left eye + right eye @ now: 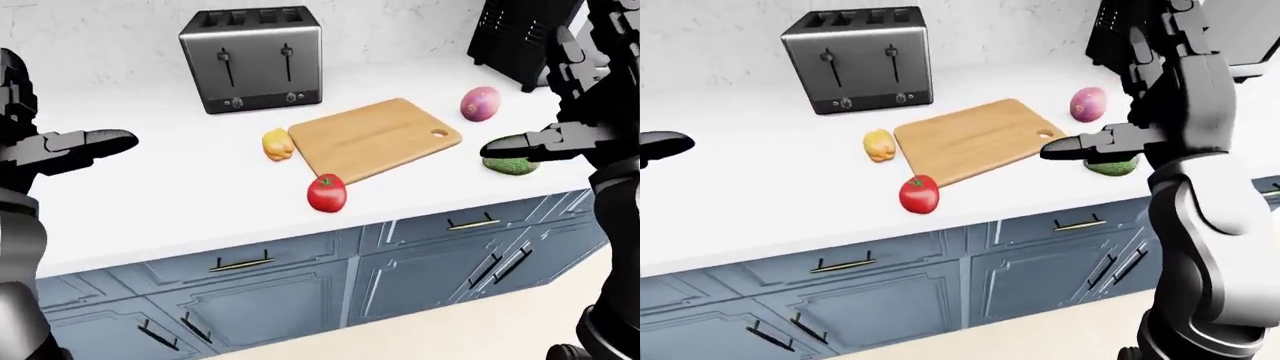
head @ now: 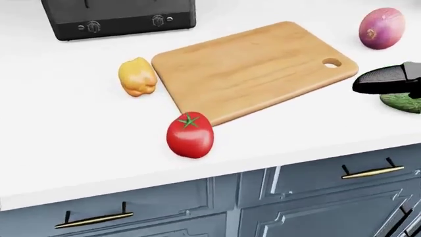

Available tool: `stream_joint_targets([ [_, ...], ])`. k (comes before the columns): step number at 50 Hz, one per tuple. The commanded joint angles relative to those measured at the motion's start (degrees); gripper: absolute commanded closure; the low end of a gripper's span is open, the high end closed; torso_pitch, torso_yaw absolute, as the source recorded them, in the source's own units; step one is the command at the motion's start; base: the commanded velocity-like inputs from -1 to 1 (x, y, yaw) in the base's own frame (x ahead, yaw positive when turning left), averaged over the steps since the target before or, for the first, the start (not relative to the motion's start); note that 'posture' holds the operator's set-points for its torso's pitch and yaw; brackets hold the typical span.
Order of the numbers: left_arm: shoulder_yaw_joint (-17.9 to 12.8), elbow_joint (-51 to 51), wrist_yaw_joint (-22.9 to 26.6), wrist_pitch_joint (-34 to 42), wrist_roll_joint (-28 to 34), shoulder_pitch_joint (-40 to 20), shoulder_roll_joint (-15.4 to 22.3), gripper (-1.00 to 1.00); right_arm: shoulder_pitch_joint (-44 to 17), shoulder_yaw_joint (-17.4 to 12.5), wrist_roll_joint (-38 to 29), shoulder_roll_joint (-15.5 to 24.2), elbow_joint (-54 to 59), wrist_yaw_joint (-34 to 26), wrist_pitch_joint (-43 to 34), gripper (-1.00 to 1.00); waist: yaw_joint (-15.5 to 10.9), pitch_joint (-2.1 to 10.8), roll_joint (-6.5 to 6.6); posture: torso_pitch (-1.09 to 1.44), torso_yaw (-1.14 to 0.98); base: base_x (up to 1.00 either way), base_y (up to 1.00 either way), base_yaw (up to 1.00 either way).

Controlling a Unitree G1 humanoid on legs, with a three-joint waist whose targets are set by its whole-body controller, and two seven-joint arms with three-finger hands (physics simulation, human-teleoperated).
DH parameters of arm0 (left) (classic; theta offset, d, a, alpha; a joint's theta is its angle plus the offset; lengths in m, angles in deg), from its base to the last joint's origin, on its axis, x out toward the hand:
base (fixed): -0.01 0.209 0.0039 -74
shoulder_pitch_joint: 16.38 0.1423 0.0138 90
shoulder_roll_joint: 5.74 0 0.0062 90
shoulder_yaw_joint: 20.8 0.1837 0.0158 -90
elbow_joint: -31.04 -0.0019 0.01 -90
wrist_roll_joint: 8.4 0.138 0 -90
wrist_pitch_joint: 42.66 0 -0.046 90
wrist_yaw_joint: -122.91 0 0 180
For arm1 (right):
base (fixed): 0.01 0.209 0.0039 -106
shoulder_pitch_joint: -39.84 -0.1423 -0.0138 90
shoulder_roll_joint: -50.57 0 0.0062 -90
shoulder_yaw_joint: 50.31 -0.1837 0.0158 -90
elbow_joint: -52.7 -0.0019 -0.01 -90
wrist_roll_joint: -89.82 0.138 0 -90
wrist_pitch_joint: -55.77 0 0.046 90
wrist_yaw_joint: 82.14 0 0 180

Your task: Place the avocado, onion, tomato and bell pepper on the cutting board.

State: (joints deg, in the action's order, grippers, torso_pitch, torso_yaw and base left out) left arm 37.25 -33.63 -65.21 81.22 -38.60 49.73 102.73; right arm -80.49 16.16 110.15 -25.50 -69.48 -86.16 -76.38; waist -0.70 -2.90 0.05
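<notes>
The cutting board (image 2: 253, 68) lay bare on the white counter (image 2: 65, 138), so no item was yet placed. The step in hand was judged to be the reach for the avocado (image 1: 511, 164). To do it well, the right hand (image 1: 525, 142) would need to descend squarely over the fruit and close around its widest part before lifting.

The bell pepper (image 2: 136, 76) sat just beside the board's left edge, the tomato (image 2: 190, 135) just below it, and the onion (image 2: 381, 28) near its right end.

The right hand hovered over the avocado, fingers extended, holding nothing. The left hand (image 1: 85, 142) stood well apart, likewise extended and empty.
</notes>
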Motion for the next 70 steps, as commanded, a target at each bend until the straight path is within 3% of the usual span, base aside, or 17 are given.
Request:
stream_joint_targets([
  [1, -0.37, 1.23, 0.13, -1.38, -0.15, -1.16, 0.90, -1.00, -1.04, -0.50, -0.10, 0.69, -0.84, 0.31, 1.44, -1.00, 0.07, 0.59, 0.12, 0.00, 0.00, 0.22, 0.22, 0.00],
  [4, -0.36, 1.18, 0.16, -1.53, -0.14, -1.03, 0.88, -1.00, -0.97, -0.57, 0.00, 0.78, -0.96, 0.28, 1.38, -1.00, -0.25, 1.22, -2.94, 0.00, 0.00, 0.23, 0.22, 0.00],
  [6, -0.43, 1.22, 0.10, -1.42, -0.25, -1.12, 0.97, -1.00, -0.91, -0.55, 0.00, 0.76, -1.02, 0.30, 1.38, -1.00, 0.39, 1.14, -1.83, 0.00, 0.00, 0.23, 0.21, 0.00],
  [7, -0.48, 1.30, 0.07, -1.35, -0.32, -1.11, 0.99, -1.00, -0.93, -0.51, -0.03, 0.78, -1.02, 0.30, 1.38, -1.00, 0.24, 0.86, -2.73, 0.00, 0.00, 0.23, 0.22, 0.00],
  [10, -0.52, 1.32, 0.06, -1.41, -0.36, -1.02, 1.02, -1.00, -1.04, -0.55, 0.02, 0.84, -1.04, 0.32, 1.28, -1.00, 0.78, 1.44, -2.20, 0.00, 0.00, 0.23, 0.22, 0.00],
  [15, -0.42, 1.48, -0.09, -1.22, -0.44, -1.14, 1.07, -1.00, -0.98, -0.80, 0.06, 1.02, -0.74, 0.23, 1.48, -1.00, 1.51, 0.51, 1.18, 0.00, 0.00, 0.23, 0.22, 0.00],
  [17, -0.47, 1.42, -0.01, -1.26, -0.46, -1.07, 1.09, -1.00, -1.01, -0.76, 0.02, 1.05, -0.69, 0.31, 1.50, -1.00, 1.70, 1.79, 4.85, 0.00, 0.00, 0.22, 0.22, 0.00],
  [18, -0.51, 1.43, -0.01, -1.22, -0.50, -1.09, 1.12, -1.00, -0.98, -0.71, -0.05, 1.05, -0.64, 0.34, 1.56, -1.00, 1.64, 2.70, 4.89, 0.00, 0.00, 0.23, 0.23, 0.00],
  [20, -0.60, 1.43, -0.09, -1.08, -0.65, -1.24, 1.29, -1.00, -1.41, -0.92, 0.23, 1.26, -0.60, 0.47, 1.23, -1.00, 1.01, 0.55, 4.60, 0.00, 0.00, 0.22, 0.22, 0.00],
  [24, -0.58, 1.51, -0.25, -0.86, -0.86, -1.46, 1.49, -1.00, -1.59, -0.78, 0.35, 1.48, -0.41, 0.63, 1.18, -1.00, 0.59, 1.85, 3.17, 0.00, 0.00, 0.09, 0.09, 0.00],
  [29, -0.62, 1.50, -0.32, -0.91, -0.93, -1.41, 1.63, -1.00, -1.78, -0.77, 0.53, 1.55, -0.44, 0.74, 0.98, -1.00, 0.30, -0.21, 0.91, 0.00, 0.00, 0.01, 0.00, 0.00],
  [32, -0.64, 1.57, -0.28, -0.87, -0.90, -1.37, 1.72, -1.00, -2.02, -1.19, 1.14, 1.73, -0.38, 0.87, 0.72, -1.00, -0.29, 0.52, -2.42, 0.00, 0.00, 0.00, 0.00, 0.00],
  [33, -0.61, 1.58, -0.25, -0.87, -0.83, -1.36, 1.77, -1.00, -2.03, -1.19, 1.30, 1.82, -0.41, 0.91, 0.70, -1.00, -0.51, 0.32, -0.76, 0.00, 0.00, 0.00, 0.00, 0.00],
  [44, -0.94, 1.95, 0.11, -2.28, 0.27, -1.96, 2.45, -1.00, -4.61, -1.43, 0.93, 6.48, 0.63, -1.36, -0.48, -1.00, -0.27, 0.40, -0.03, 0.00, 0.00, 0.00, 0.00, 0.00],
  [55, -0.67, 1.64, 1.40, -0.33, -0.99, -2.71, 3.28, -1.00, -9.48, 1.00, -3.62, 12.88, 1.69, -13.50, -1.76, -1.00, 0.35, 0.58, 0.64, 0.00, 0.00, 0.00, 0.00, 0.00],
  [62, 0.77, -0.15, 1.45, 0.44, -1.74, -4.54, 4.17, -1.00, -15.56, 4.80, -9.97, 16.53, 5.84, -26.36, 0.49, -1.00, 0.66, 0.59, 0.91, 0.00, 0.00, 0.00, 0.00, 0.00],
  [70, 1.35, -0.90, 2.19, 0.65, -1.10, -5.24, 4.00, -1.00, -20.05, 8.66, -19.43, 14.46, 7.98, -40.78, 5.48, -1.00, 1.04, 0.79, 1.27, 0.00, 0.00, 0.00, 0.00, 0.00],
])
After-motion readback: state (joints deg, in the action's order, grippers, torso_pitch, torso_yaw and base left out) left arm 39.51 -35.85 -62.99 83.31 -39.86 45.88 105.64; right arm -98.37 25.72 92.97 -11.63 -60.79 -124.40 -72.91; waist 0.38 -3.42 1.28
